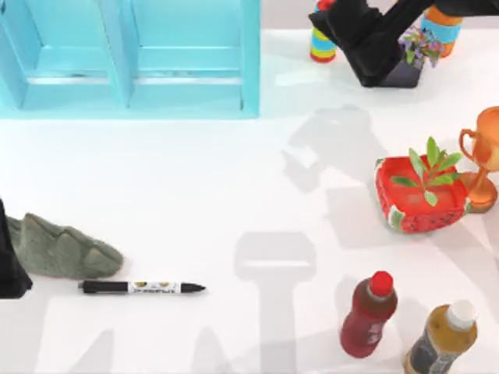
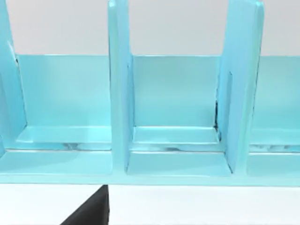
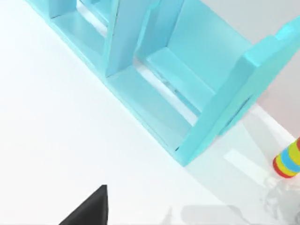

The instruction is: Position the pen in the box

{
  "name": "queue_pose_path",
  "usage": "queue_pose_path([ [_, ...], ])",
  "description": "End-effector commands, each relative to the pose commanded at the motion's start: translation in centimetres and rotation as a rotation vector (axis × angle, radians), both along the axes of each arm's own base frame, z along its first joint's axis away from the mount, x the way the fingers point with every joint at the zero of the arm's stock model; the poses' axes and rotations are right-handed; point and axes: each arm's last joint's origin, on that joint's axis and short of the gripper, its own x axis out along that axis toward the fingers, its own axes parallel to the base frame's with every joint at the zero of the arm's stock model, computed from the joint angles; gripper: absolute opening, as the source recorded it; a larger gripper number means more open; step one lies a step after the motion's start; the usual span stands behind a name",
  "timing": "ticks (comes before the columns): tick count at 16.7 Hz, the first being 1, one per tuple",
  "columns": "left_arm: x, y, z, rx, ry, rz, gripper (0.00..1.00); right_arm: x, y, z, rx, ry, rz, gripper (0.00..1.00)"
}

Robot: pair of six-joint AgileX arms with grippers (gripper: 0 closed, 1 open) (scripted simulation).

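The pen lies flat on the white table near the front left, black tip pointing to the right. It is just beside a grey rock, right in front of it, w/ its left end close under the rock's edge. Nothing is holding the pen. The big light-blue box sits at the back left of the table, well apart from the pen. It has straight walls & dividers that make compartments, and the left wrist view looks straight into them. The right wrist view sees the box from the side, w/ a rainbow striped toy near its end. The left arm is at the far left edge by the rock, a dark shape there. Can't tell if the left claw is wide or narrow. The right arm is up at the back right, near the striped toy & a small pot of purple flowers. Can't tell the right claw's state either. On the right side stand a red pot w/ a green plant, an orange trophy cup, a red drink bottle & a brown drink bottle.
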Motion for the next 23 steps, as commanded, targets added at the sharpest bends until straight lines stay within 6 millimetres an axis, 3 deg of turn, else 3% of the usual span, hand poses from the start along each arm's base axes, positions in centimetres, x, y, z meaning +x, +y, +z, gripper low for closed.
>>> queue_pose_path([
  [4, 0.0, 0.0, 0.0, 0.000, 0.000, 0.000, 1.00, 4.1, 8.5, -3.3, -0.165, 0.161, 0.215, 1.00],
  [8, 0.0, 0.0, 0.0, 0.000, 0.000, 0.000, 1.00, 6.1, 15.4, -9.3, -0.309, 0.326, 0.401, 1.00],
  [11, 0.0, 0.0, 0.0, 0.000, 0.000, 0.000, 1.00, 6.6, 18.9, -14.2, -0.393, 0.445, 0.513, 1.00],
  [14, 0.0, 0.0, 0.0, 0.000, 0.000, 0.000, 1.00, 6.7, 21.0, -18.6, -0.452, 0.549, 0.596, 1.00],
  [17, 0.0, 0.0, 0.0, 0.000, 0.000, 0.000, 1.00, 6.7, 22.1, -21.7, -0.486, 0.626, 0.649, 1.00],
  [20, 0.0, 0.0, 0.0, 0.000, 0.000, 0.000, 1.00, 6.7, 22.4, -23.0, -0.498, 0.659, 0.669, 1.00],
  [23, 0.0, 0.0, 0.0, 0.000, 0.000, 0.000, 1.00, 6.7, 22.4, -23.0, -0.498, 0.659, 0.669, 1.00],
])
